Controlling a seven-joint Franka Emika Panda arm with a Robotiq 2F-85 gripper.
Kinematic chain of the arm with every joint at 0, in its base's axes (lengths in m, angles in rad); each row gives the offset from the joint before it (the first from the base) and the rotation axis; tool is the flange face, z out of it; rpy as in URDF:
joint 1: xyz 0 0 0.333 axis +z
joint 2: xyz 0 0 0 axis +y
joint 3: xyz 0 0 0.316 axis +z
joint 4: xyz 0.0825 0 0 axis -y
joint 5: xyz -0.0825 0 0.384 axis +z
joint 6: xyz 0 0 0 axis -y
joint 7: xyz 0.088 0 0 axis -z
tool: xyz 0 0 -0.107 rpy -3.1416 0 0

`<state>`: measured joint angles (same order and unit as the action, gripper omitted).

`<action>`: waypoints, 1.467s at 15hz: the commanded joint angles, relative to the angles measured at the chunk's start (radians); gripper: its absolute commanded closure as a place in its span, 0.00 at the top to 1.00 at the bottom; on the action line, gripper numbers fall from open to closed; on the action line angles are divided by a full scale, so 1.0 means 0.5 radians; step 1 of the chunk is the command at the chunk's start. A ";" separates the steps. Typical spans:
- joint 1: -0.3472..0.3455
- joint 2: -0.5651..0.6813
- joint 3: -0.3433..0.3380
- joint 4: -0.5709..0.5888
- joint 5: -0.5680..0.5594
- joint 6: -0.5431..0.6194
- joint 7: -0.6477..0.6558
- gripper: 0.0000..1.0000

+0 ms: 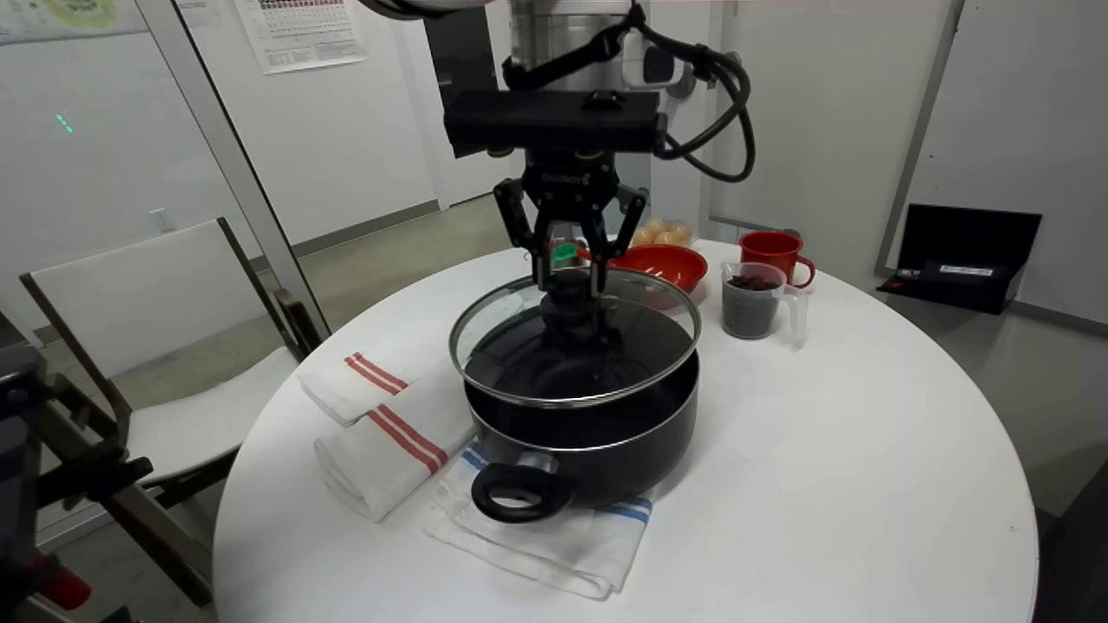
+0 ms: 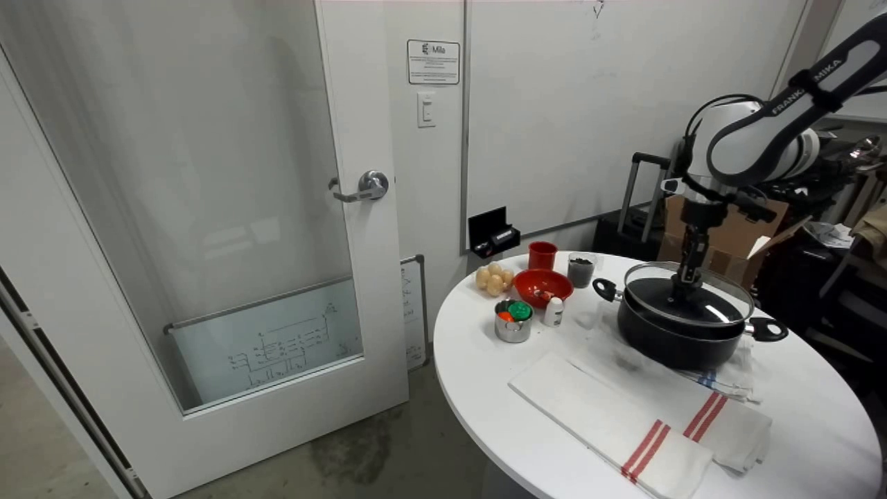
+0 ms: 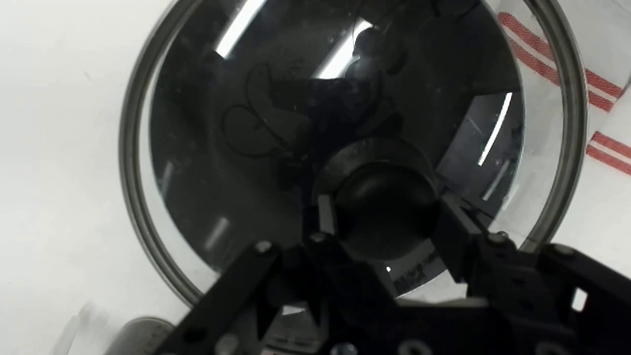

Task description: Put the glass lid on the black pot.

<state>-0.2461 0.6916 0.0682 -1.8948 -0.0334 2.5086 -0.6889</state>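
Note:
The glass lid [image 1: 645, 342] has a metal rim and a dark centre knob. My gripper [image 1: 570, 279] is closed around that knob, with a finger on each side; the wrist view [image 3: 387, 217] shows the knob between the fingers. The lid is over the black pot [image 1: 623, 463], with its rim a little above the pot's rim and a gap visible at the front. In an exterior view the lid [image 2: 721, 305] also lies over the pot [image 2: 672, 343], whose loop handles stick out at both sides. In the wrist view the glass [image 3: 246, 187] covers the pot's dark inside.
The pot stands on a blue-striped towel [image 1: 554, 549]. Red-striped towels [image 1: 389, 463] lie beside it. A red bowl [image 2: 544, 284], a clear measuring cup [image 1: 749, 307], a red mug [image 1: 770, 249], a steel cup [image 2: 513, 329] and a white bottle [image 2: 554, 313] stand nearby on the round table.

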 commanded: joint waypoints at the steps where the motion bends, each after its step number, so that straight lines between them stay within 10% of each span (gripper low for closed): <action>1: -0.028 0.007 0.023 0.025 0.034 -0.019 0.008 0.25; 22: -0.048 0.153 0.033 0.170 0.017 -0.055 -0.011 0.25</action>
<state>-0.2562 0.7732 0.0713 -1.8274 -0.0333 2.5060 -0.6889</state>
